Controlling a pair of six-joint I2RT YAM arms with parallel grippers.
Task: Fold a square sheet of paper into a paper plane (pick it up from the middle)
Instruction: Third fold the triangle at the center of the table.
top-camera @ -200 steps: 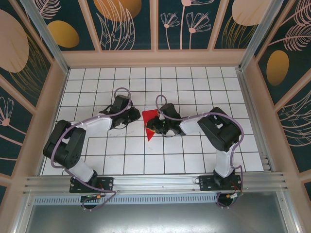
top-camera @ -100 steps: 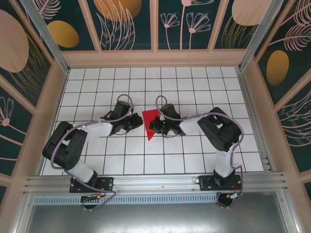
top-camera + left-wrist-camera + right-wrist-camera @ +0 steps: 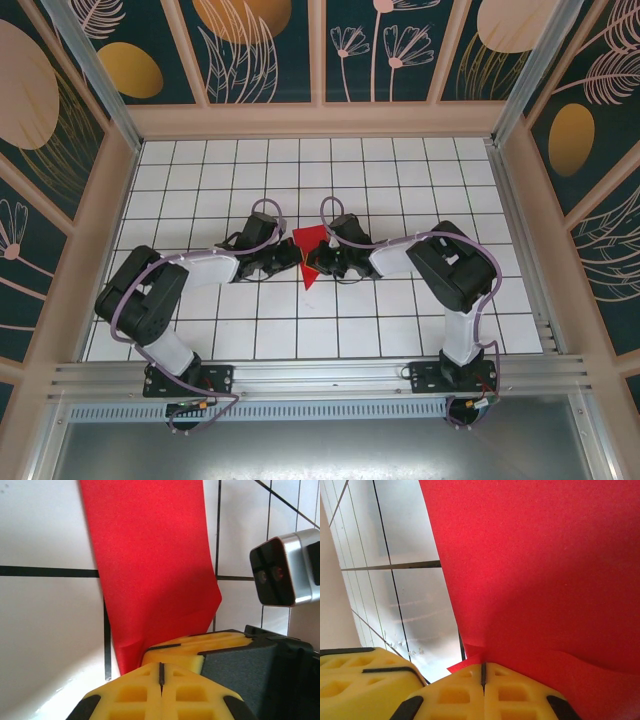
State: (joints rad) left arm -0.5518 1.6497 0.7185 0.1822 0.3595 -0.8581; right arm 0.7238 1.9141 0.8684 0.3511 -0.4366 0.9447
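At bench (image 3: pixel 400 320) centre, the square sheet of paper (image 3: pixel 306 245), already narrowed to a pointed strip, is lying with its tip toward 6 o'clock. We are working mid-fold: right fingers (image 3: pixel 515 695) are clamping its crumpled edge from 3 o'clock; left fingers (image 3: pixel 132 692) are pressing together at 9 o'clock, edge meeting them, hold unconfirmed. Next, we judge, both need moving together, carrying the flap over without tearing.

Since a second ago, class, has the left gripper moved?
Yes: the left gripper slid rightward over the table grid, up to the left edge of the red paper.
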